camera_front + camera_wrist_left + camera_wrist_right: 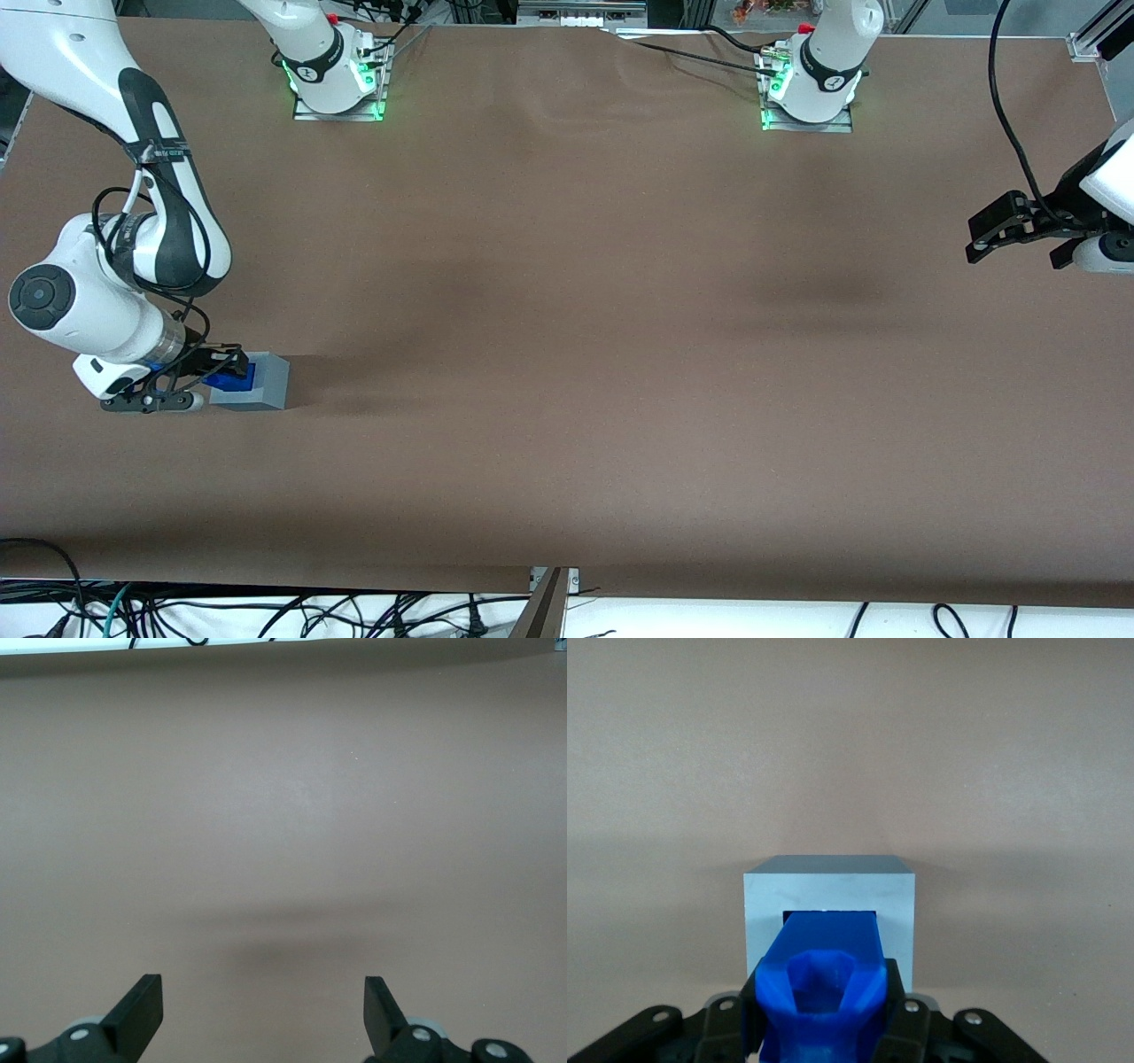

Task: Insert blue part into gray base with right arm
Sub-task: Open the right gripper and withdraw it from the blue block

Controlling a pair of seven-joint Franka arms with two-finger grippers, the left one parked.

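Note:
The gray base (266,383) rests on the brown table at the working arm's end, its square recess turned toward my gripper. My right gripper (211,372) is right above it, shut on the blue part (232,379). In the right wrist view the blue part (831,937) is clamped between the black fingers (897,999), and its narrow end reaches into the opening of the gray base (833,890). The gripper (822,1001) is above the recess. How deep the blue part sits inside is hidden.
The brown table mat (567,354) stretches toward the parked arm's gripper (1010,226). Two arm pedestals (337,84) (811,93) stand farthest from the front camera. Loose cables (266,611) lie off the table's near edge.

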